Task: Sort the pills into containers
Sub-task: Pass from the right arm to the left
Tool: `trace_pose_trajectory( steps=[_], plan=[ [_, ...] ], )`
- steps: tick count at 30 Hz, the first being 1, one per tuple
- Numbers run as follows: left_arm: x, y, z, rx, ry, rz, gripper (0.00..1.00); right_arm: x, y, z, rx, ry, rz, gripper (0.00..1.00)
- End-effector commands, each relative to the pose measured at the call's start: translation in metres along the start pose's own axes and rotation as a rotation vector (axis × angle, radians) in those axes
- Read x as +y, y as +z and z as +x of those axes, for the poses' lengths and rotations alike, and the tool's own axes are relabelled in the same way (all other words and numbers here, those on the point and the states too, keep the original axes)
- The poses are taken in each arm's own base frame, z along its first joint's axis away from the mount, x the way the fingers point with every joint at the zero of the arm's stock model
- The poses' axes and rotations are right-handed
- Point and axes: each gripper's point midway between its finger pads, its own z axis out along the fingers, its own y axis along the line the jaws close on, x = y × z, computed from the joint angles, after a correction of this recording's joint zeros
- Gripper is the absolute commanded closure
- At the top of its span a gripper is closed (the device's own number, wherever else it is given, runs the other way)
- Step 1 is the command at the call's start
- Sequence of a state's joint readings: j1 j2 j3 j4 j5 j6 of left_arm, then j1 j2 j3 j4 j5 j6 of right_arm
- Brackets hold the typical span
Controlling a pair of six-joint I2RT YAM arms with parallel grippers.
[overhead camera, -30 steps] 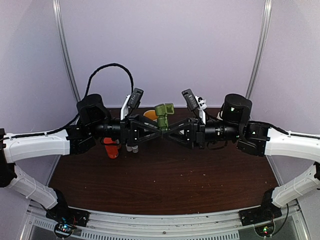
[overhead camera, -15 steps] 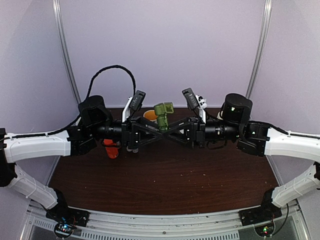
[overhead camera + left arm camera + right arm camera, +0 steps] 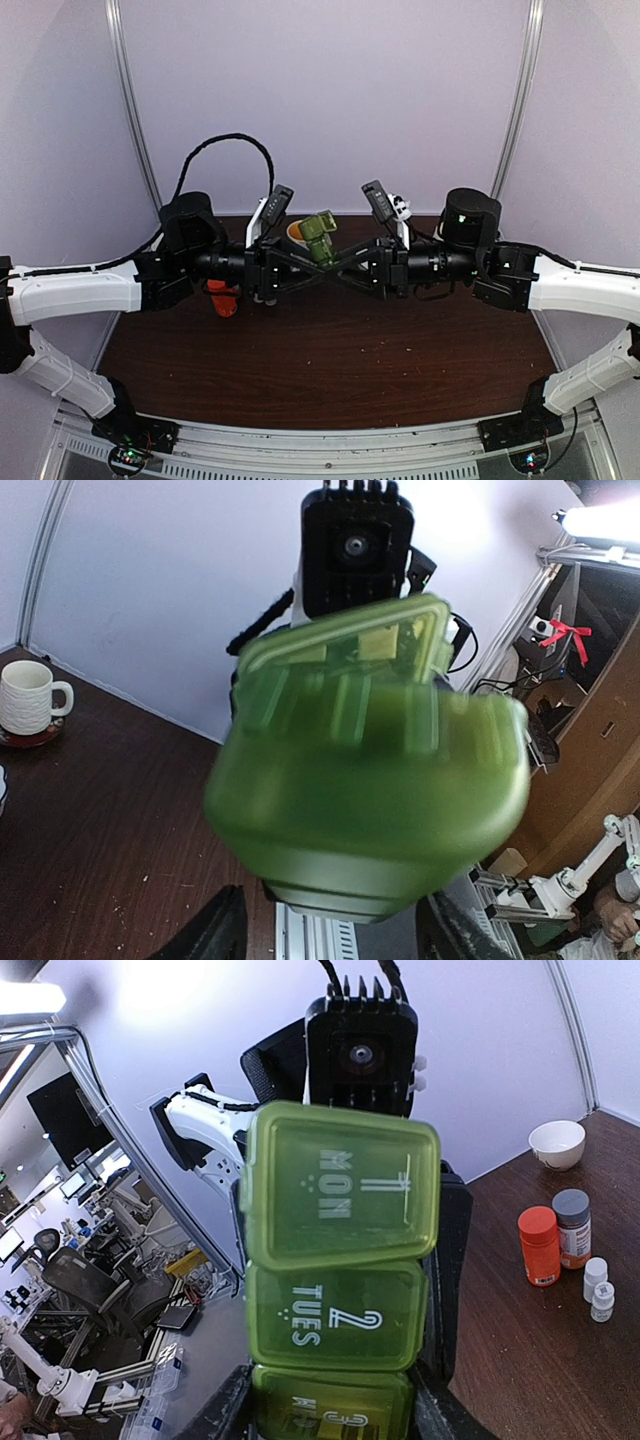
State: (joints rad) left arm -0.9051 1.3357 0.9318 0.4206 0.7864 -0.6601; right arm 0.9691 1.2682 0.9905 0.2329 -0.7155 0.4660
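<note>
**Green pill box held in mid-air between two arms**

In the overhead view the two arms meet mid-frame above the dark tabletop point(image 3: 330, 350), with the green pill box point(image 3: 319, 238) up in the air between them. The right tool point(image 3: 330, 1415) pinches the box at the bottom of the right wrist view, one finger on each long side. Lids marked MON and TUES face that camera; the MON lid point(image 3: 340, 1185) sits tilted, out of line with the others. The left tool point(image 3: 335, 928) has its fingers apart at the bottom of its view, either side of the blurred box; whether they press on it I cannot tell. At the right of the right wrist view an orange bottle point(image 3: 540, 1246), a grey-capped bottle point(image 3: 573, 1228) and two small white bottles point(image 3: 597, 1276) stand on the tabletop, a white bowl point(image 3: 557, 1144) beyond.
</note>
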Motion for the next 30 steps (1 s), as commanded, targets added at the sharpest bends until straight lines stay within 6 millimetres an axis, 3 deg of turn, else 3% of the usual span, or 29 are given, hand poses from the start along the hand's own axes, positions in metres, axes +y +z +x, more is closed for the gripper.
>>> trace_pose_trajectory(
  steps=[1, 11, 16, 26, 30],
  plan=[
    [0.009, 0.006, -0.014, -0.037, 0.018, -0.053, 0.44, 0.009, 0.006, 0.001, 0.01, -0.021, -0.026, 0.51],
    [0.021, 0.005, -0.013, -0.015, 0.005, -0.129, 0.58, 0.009, 0.007, 0.004, 0.012, -0.01, -0.033, 0.52],
    [0.01, 0.001, -0.018, -0.057, 0.027, -0.087, 0.34, 0.002, 0.003, 0.004, -0.006, -0.006, 0.009, 0.54],
    [-0.007, -0.025, -0.039, -0.198, 0.072, -0.067, 0.18, 0.001, 0.001, 0.009, 0.012, -0.005, 0.007, 0.56],
    [-0.011, -0.026, -0.045, -0.213, 0.082, -0.057, 0.17, 0.001, 0.001, 0.014, 0.036, -0.012, 0.006, 0.56]
  ],
)
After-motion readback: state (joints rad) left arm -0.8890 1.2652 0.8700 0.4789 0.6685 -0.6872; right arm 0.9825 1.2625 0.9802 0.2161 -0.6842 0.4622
